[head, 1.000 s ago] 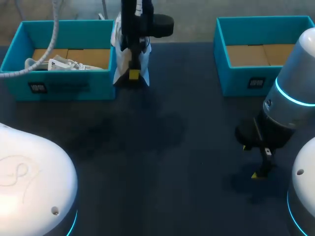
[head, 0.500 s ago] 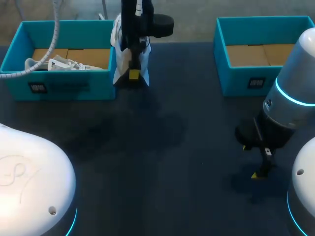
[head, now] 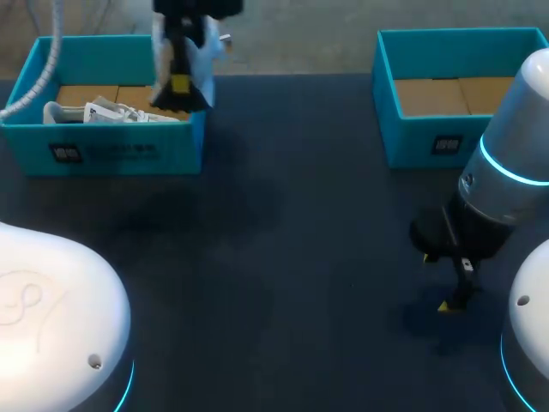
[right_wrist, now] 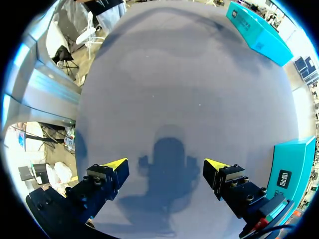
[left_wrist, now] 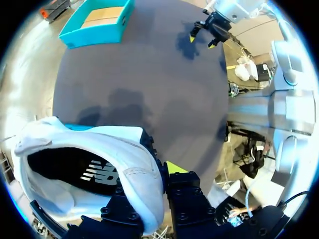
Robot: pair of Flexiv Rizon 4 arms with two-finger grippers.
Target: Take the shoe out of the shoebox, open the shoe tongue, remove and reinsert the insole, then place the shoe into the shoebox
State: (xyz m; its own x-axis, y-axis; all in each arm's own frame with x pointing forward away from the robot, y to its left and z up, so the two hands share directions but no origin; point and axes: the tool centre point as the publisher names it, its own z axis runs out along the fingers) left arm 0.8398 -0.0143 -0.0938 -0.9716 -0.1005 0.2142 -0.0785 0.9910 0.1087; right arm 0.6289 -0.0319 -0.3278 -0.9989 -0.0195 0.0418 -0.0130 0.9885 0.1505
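Note:
My left gripper (head: 180,83) is shut on the edge of a white shoe (head: 202,50), which hangs over the right rear corner of the left blue shoebox (head: 111,153). In the left wrist view the shoe (left_wrist: 94,154) shows its dark insole with its collar pinched in the left gripper (left_wrist: 155,180); one yellow tip shows, the other is hidden behind the shoe. A second white shoe (head: 107,112) lies inside that box. My right gripper (head: 435,281) hovers low over the table at the right, open and empty (right_wrist: 165,167).
A second blue shoebox (head: 403,142) with a bare cardboard floor stands at the back right; it also shows beside the right gripper (right_wrist: 293,172). The dark table (head: 283,257) stretches between the two boxes.
My left arm has carried the shoe leftward and back, from just right of the left shoebox to above its right end. The right arm has stayed put.

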